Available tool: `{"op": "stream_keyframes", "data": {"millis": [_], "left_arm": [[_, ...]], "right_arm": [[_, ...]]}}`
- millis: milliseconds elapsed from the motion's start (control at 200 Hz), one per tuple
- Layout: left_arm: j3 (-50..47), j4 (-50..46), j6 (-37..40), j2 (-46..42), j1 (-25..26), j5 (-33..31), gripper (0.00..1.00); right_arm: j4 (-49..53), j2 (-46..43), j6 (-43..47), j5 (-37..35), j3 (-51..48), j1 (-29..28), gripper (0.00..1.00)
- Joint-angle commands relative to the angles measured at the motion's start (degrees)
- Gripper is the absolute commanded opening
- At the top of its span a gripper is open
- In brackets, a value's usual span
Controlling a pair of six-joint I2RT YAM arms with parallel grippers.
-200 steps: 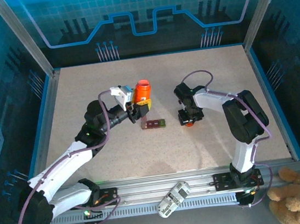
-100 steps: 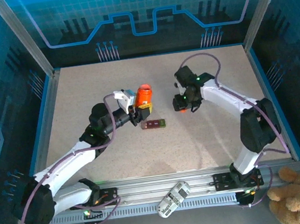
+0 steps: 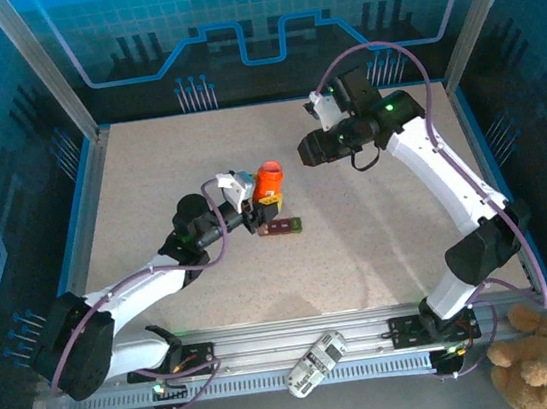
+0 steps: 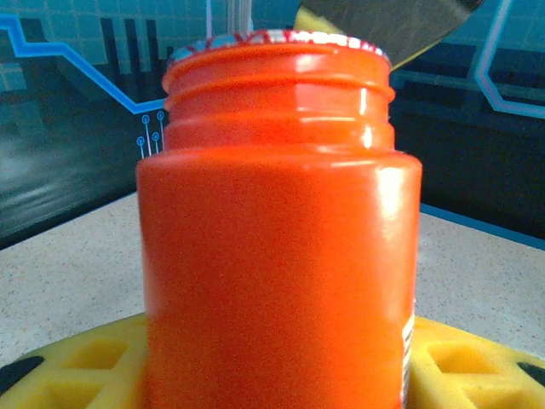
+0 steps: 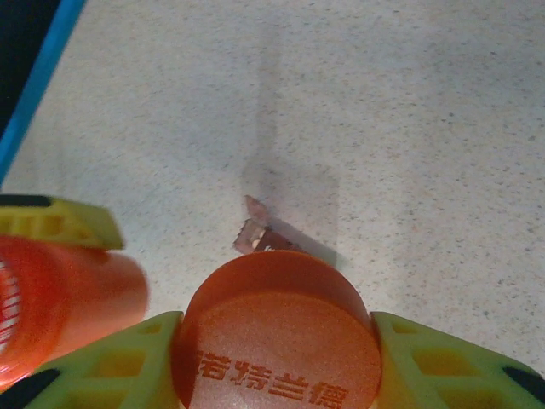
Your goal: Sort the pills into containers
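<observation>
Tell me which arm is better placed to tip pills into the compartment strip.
Left. The left gripper holds the uncapped orange bottle beside the strip; the right gripper holds the cap, farther back.

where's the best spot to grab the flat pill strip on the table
Pinch the strip across its narrow width, coming straight down from above: it lies flat on the table, too low for a side approach. Probably favour the green end, since the bottle in the left gripper crowds the other.
</observation>
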State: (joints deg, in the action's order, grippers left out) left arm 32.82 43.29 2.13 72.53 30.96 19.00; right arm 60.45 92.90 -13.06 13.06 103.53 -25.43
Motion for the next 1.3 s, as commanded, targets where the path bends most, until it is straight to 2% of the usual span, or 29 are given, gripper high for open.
{"op": "stream_keyframes", "data": {"millis": [0,325,515,1296], "left_arm": [[-0.34,5.77,2.36,1.35,0.71,2.09,0.00],[-1.44,6.83,8.40,5.36,1.58,1.34,0.00],[-0.74,7.03,11.13,7.08,2.11,1.47,0.00],[1.63,6.20,14.94,8.69,3.25,2.15,0.00]], "right_arm": [[6.03,0.19,3.85,5.38,3.84,0.52,0.44],[14.12,5.15,10.23,10.77,11.78,0.30,0.45],[16.78,8.32,11.77,10.75,15.33,-0.38,0.47],[19.27,10.94,14.65,10.31,12.46,-4.98,0.48]]}}
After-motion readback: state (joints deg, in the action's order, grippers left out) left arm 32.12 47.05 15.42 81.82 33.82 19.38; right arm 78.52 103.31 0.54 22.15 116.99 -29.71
